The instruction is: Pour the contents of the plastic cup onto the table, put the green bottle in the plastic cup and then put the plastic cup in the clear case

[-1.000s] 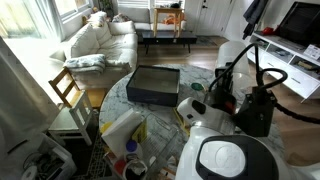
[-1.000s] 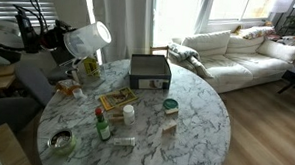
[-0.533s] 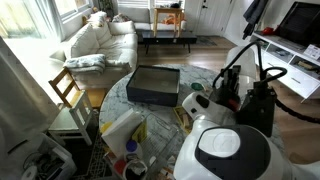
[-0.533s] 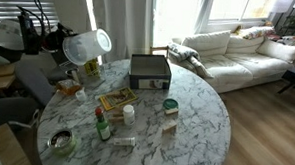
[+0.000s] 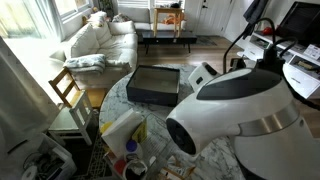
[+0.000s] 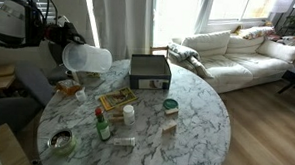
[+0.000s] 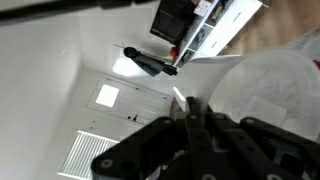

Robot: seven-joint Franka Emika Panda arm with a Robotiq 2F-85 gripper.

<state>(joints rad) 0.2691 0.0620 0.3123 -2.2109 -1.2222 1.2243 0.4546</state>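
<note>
Above the table (image 6: 186, 119) — gripper (image 6: 65, 41) clamps the plastic cup (image 6: 87, 58), tipped sideways.

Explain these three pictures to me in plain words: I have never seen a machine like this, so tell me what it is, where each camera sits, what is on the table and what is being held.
The machine is a single robot arm steered remotely by a person. Two cameras stand in the room; a third rides on the arm's wrist, looking along its claw.

In an exterior view, the arm's white rounded casing fills much of the picture because it is close to that lens.

In an exterior view, the arm holds a wide translucent whitish plastic cup, tipped on its side, above the large round marbled table. The claw's dark parts show at the cup's upper left there.

On the table lie a large low dark rectangular case, a small dark-green bottle with a reddish top, flat yellowish books and other small clutter.

The wrist view shows the claw's dark fingers and the cup's pale wall at the right, with ceiling behind.
</note>
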